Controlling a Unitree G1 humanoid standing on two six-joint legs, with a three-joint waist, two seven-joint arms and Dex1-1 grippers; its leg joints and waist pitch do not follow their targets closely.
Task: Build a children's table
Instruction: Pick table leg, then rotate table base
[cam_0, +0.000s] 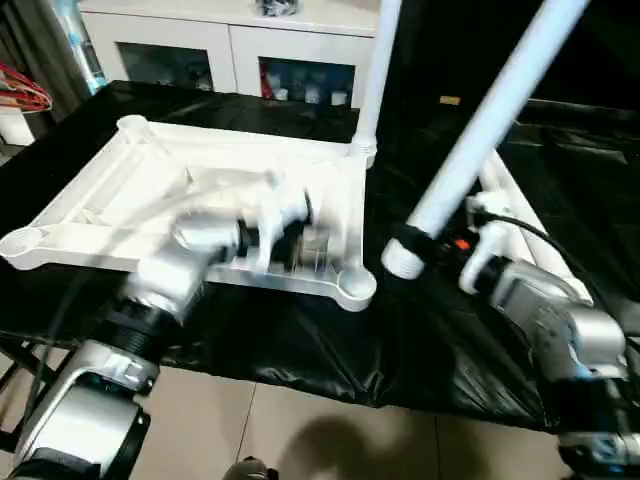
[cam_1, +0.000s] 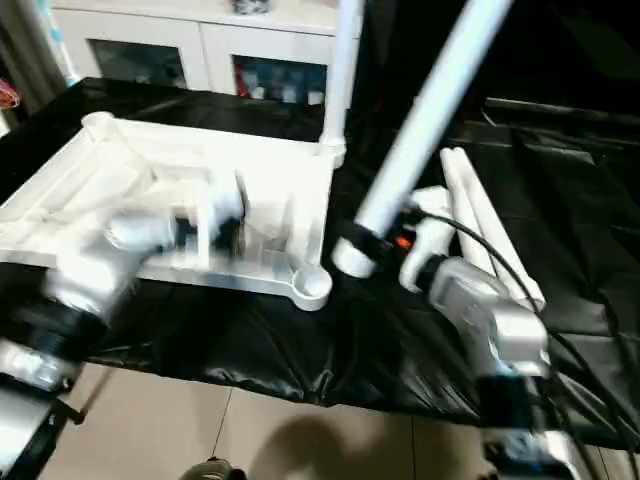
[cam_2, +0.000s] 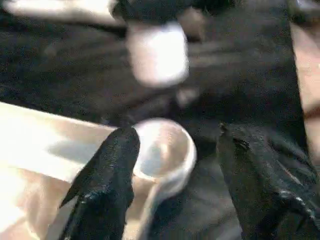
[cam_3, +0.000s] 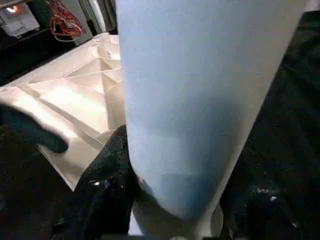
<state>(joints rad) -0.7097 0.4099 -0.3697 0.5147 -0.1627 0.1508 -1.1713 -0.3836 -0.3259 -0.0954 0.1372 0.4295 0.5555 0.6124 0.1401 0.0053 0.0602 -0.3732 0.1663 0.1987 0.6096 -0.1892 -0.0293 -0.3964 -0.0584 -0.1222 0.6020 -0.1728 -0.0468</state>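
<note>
Upturned table top (cam_0: 130, 190) on left, held leg (cam_0: 490, 120) to its right, spare legs (cam_0: 520, 215) behind

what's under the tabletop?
The upside-down tabletop lies on black sheeting over the work surface; the sheeting shows all round it. One leg stands in its far corner socket. What is directly beneath is covered by the top and the left arm.

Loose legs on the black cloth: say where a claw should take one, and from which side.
Grip a loose leg at mid-length, coming from above with the fingers across its width. It lies flat on the black cloth, round and tapering, packed beside another, so only the top is free.
</note>
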